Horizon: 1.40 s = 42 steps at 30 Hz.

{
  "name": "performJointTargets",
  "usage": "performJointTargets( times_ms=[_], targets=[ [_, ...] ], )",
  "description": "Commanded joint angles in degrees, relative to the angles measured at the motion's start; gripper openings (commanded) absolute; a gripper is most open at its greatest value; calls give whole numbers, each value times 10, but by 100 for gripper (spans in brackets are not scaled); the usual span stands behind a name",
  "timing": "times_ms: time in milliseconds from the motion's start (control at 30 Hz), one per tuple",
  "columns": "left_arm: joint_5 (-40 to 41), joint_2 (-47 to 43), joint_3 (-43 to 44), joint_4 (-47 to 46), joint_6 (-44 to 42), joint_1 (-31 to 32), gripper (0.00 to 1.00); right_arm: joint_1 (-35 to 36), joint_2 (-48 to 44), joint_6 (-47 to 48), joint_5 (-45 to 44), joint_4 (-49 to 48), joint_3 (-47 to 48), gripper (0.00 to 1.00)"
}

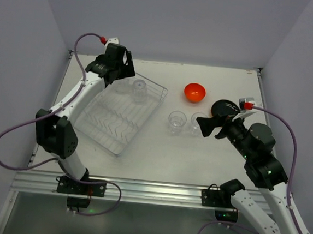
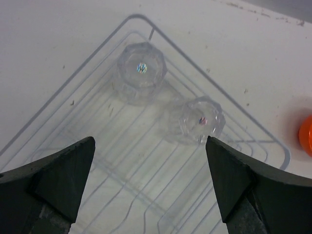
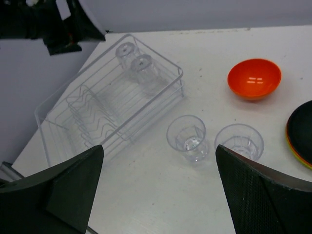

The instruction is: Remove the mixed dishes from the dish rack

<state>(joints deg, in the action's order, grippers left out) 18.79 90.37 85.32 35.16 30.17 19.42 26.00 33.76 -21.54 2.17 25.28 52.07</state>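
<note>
left fingers (image 2: 63, 170): spread wide apart and gripping nothing, hovering over the far end of the dish rack.
dish rack (image 1: 111, 129): lying on the left of the tabletop (image 1: 158, 161), with its long axis running from near-left to far-right.
rack glasses: two clear glasses (image 2: 141, 70) (image 2: 200, 119) are standing upside down, bases up, side by side at the rack's far end. Both are lying just ahead of the left fingers, inside their spread, and the right one is closer.
nearer arm: the left, by my judgement, is reaching them more easily.
tabletop glasses (image 3: 187, 138) (image 3: 240, 141): standing mouth up, just right of the rack.
right fingers (image 3: 63, 185): apart and empty, hovering near these two.
bowl (image 1: 195, 92): sitting far of them.
plates (image 1: 224, 108): stacked at the right.
</note>
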Motion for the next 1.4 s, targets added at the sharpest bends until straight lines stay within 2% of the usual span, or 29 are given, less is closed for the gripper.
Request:
performJointTargets(
  times_ms=[0, 133, 267, 533, 867, 933, 1033, 1133, 1167, 1233, 1267, 1367],
  targets=[
    [-11, 106, 120, 34, -1, -19, 100, 2, 15, -17, 65, -43, -42, 99],
    [8, 199, 223, 58, 7, -24, 100, 2, 15, -18, 75, -48, -63, 99],
    [40, 284, 284, 104, 28, -31, 100, 2, 9, -16, 78, -44, -59, 99],
    [58, 319, 268, 73, 38, -36, 100, 2, -17, -14, 85, -46, -65, 99],
    [44, 360, 275, 39, 24, -57, 100, 2, -11, -14, 93, -56, -72, 99],
    [42, 361, 273, 28, 18, -57, 96, 2, -10, -16, 96, -59, -74, 99],
    [35, 353, 267, 22, 20, -57, 80, 2, -8, -16, 100, -60, -76, 99],
    [31, 318, 242, 6, 23, -55, 56, 2, -7, -16, 102, -61, -76, 99],
    [30, 304, 219, -1, 24, -55, 40, 2, -7, -17, 103, -60, -75, 99],
    [29, 261, 197, -21, 24, -52, 25, 3, -7, -18, 107, -61, -73, 99],
    [28, 247, 181, -25, 23, -52, 14, 2, -7, -18, 107, -62, -73, 99],
    [28, 191, 166, -32, 21, -46, 2, 2, -7, -20, 110, -61, -69, 99]
  ],
)
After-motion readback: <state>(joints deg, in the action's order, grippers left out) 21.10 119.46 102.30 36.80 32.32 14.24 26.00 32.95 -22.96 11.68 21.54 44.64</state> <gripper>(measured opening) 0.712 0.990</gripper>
